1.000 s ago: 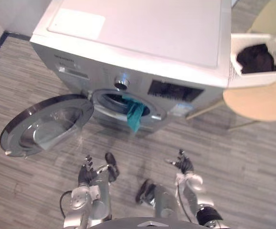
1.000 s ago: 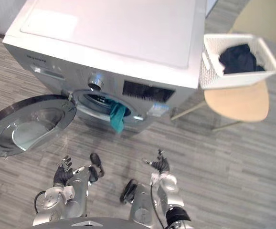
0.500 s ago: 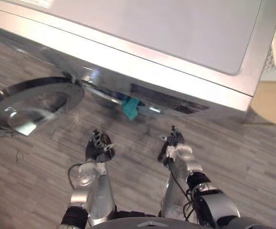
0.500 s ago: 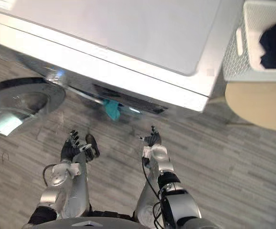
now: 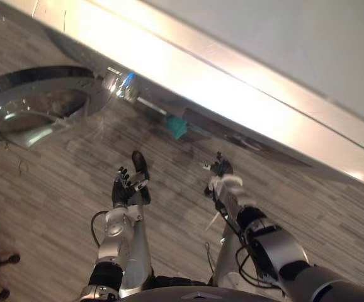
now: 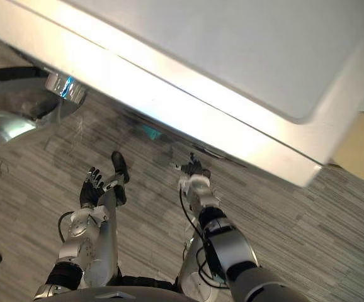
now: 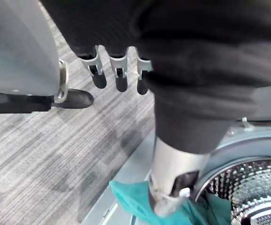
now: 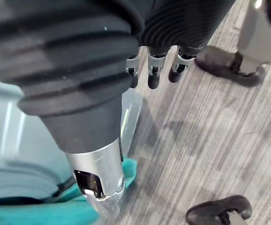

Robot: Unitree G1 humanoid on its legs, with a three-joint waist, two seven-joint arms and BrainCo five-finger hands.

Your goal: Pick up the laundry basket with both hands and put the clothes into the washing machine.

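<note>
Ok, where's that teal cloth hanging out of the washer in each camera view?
Left eye view: teal cloth just under the washing machine's front edge, near centre.
Right eye view: same place, left of centre.
Left wrist view: behind the left hand's thumb, beside the drum.
Right wrist view: behind the right hand's thumb.
Shared landmark: the washing machine's front.

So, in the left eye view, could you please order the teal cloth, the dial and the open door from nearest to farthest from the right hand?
1. The teal cloth, hanging from the drum opening, just ahead and left of the right hand.
2. The dial, further left on the machine's front.
3. The open door, standing out at the far left.
</note>
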